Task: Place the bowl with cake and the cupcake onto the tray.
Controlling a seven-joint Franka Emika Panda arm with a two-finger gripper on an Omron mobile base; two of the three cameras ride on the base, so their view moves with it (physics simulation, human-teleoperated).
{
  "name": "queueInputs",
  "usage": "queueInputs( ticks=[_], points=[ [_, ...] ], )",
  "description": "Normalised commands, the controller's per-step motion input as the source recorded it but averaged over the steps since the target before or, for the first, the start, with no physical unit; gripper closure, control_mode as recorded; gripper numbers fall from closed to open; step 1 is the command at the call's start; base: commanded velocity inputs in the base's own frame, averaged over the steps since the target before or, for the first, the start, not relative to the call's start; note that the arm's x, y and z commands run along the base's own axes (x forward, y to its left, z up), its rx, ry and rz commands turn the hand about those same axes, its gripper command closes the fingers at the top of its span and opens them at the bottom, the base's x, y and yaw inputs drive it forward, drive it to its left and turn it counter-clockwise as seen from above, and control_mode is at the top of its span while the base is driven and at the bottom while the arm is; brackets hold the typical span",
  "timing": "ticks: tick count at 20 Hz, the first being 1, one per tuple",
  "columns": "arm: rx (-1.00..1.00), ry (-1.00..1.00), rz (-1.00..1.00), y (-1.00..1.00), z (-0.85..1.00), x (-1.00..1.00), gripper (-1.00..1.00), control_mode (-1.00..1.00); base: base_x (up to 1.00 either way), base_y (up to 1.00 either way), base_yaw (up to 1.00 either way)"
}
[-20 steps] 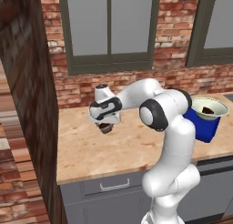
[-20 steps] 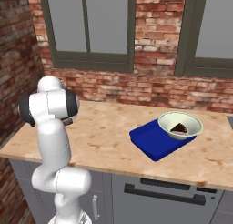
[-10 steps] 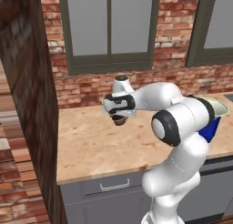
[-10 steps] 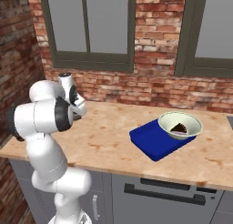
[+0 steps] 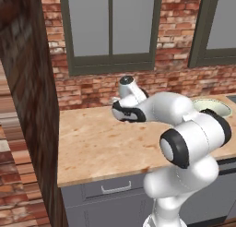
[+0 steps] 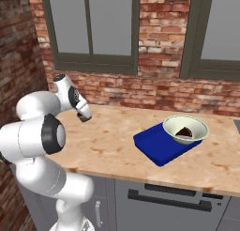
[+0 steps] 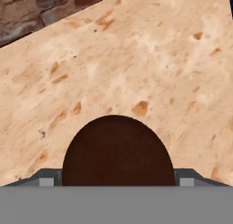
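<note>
Left base view: the arm hides most of the bowl with cake (image 5: 211,106), whose pale rim peeks out at 3 o'clock. Right base view: that bowl, dark cake inside, sits on the deep blue tray (image 6: 159,143) at 4 o'clock on the worktop (image 6: 112,141). Hand view: the dark brown cupcake (image 7: 118,150), cut off below, sits clamped between the jaws
</note>
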Motion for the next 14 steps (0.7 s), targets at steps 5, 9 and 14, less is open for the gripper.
queueInputs(
  ticks=[5, 9, 14],
  points=[
    [-0.18, 0.0, -0.24, -0.46, 0.32, 0.0, 1.0, -1.0, 0.0, 0.0, 0.0],
    [-0.04, 0.0, -0.16, -0.71, 0.02, 0.0, 1.0, -1.0, 0.0, 0.0, 0.0],
    [0.03, 0.01, -0.09, -0.92, -0.14, 0.15, 1.0, -1.0, 0.0, 0.0, 0.0]
  ],
)
